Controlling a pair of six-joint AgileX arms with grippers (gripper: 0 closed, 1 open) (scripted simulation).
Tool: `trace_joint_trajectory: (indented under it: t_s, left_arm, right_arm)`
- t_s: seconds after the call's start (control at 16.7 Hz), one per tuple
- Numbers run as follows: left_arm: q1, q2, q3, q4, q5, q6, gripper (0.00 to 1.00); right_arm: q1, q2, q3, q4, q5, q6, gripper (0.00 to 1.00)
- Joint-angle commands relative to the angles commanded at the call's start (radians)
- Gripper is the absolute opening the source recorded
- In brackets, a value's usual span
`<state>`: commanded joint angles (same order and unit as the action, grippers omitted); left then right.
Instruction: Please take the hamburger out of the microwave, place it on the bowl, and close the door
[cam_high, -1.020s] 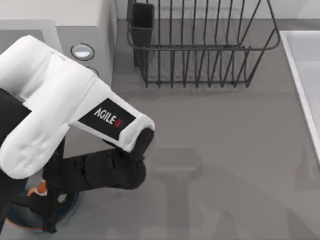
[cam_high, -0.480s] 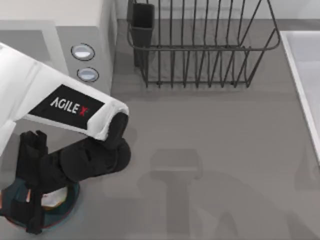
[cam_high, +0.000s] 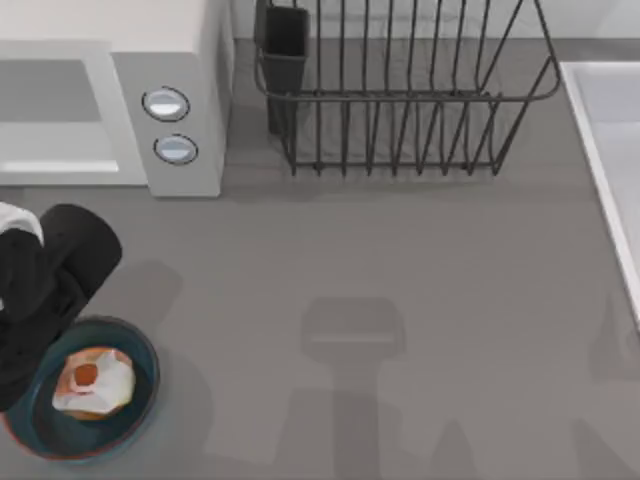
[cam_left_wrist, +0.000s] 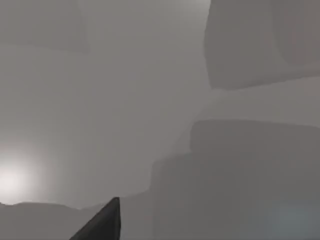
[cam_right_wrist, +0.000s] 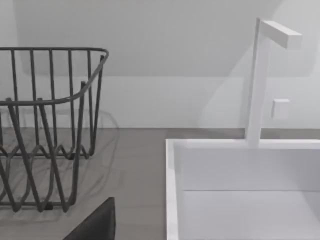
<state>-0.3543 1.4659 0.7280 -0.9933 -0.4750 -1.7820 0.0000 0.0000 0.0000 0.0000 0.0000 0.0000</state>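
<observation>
The hamburger (cam_high: 92, 382) sits in the bowl (cam_high: 140, 408), just beside our left arm (cam_high: 45, 285); its end effector's state we cannot tell. Next, we judge: close the microwave (cam_high: 170, 90) door.

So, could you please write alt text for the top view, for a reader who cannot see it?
The hamburger sits in the bowl at the table's near left corner, with the left arm beside it at the left edge. Behind stands the microwave with its cavity showing, a dish rack to its right.

Left arm (cam_high: 45, 290) hides the bowl (cam_high: 140, 400) edge.
</observation>
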Motion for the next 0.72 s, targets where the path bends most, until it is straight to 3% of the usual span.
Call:
trace_joint_trajectory:
  t_s: [0.42,0.72]
  left_arm:
    - [0.202,-0.73,-0.371,0.481,0.251,0.952,1.0]
    - [0.303,-1.176,-0.589,0.785,0.392,1.478,1.0]
  right_arm:
    - [0.0,0.0,0.0,0.0,0.0,0.0,1.0]
    - [0.0,0.0,0.0,0.0,0.0,0.0,1.0]
